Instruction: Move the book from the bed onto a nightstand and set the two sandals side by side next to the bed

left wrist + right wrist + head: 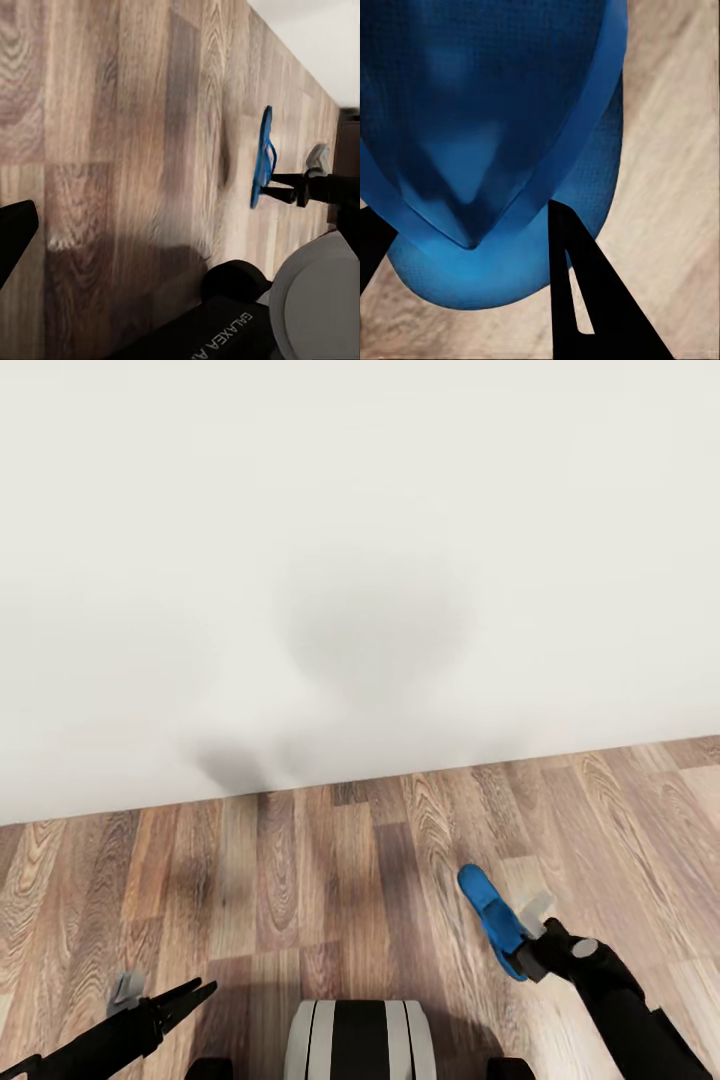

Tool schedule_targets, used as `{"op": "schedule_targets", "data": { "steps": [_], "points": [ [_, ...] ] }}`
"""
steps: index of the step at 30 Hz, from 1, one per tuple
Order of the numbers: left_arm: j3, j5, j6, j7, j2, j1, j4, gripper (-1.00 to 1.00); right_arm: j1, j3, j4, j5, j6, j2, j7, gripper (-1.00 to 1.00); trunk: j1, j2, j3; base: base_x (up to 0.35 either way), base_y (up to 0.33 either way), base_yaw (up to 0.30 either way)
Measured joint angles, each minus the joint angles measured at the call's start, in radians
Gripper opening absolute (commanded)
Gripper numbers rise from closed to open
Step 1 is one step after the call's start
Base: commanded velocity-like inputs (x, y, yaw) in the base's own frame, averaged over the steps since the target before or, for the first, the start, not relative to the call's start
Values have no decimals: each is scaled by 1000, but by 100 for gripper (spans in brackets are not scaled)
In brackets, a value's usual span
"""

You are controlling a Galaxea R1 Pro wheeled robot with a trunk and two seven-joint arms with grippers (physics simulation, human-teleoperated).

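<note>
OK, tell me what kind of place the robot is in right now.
Indoors, probably a room in a home: a brown wood-plank floor meets a plain white wall. The right gripper holds a blue sandal, which hints at domestic space.

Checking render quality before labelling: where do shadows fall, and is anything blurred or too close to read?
Head view: soft grey shadows smear the white wall and darken the wood floor. Left wrist view: the sandal is sharp, with a dark patch on the planks. Right wrist view: the sandal is so close that the strap looks soft.

Robot's dark body (217, 330): white lettering read "GALAXEA", cut off at the picture's edge.
Elsewhere: nothing readable.
</note>
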Motion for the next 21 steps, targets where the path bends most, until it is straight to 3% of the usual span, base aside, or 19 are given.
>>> {"op": "schedule_targets", "data": {
  "steps": [3,4,8,9,10,12,15,21],
  "points": [
    [0,0,-33,-1,18,1,31,100,3,-82,-11,-102,1,-44,179,-100,-1,1,12,0,0,0],
    [1,-1,-48,-1,35,0,52,100,5,-131,-13,-123,0,-52,251,-100,-2,1,15,0,0,0],
    [1,0,-71,-3,86,0,123,100,10,-322,-15,-143,-3,-60,448,-100,-4,2,31,0,0,0],
    [1,0,-75,-3,92,0,133,100,10,-351,-14,-144,-3,-60,479,-100,-4,2,35,0,0,0],
    [1,2,-94,-4,111,0,166,100,10,-449,-8,-144,-7,-61,590,-100,-5,2,39,0,0,0],
    [3,3,-115,-6,121,1,185,100,11,-526,3,-145,-7,-60,664,-100,-5,3,46,0,0,0],
    [3,3,-129,-7,124,0,194,100,14,-567,45,-145,-17,-54,703,-100,-7,4,58,0,0,0],
    [2,1,-168,-7,123,1,197,100,16,-586,319,-146,-168,-57,713,-100,-9,5,77,0,0,0]
  ]
}}
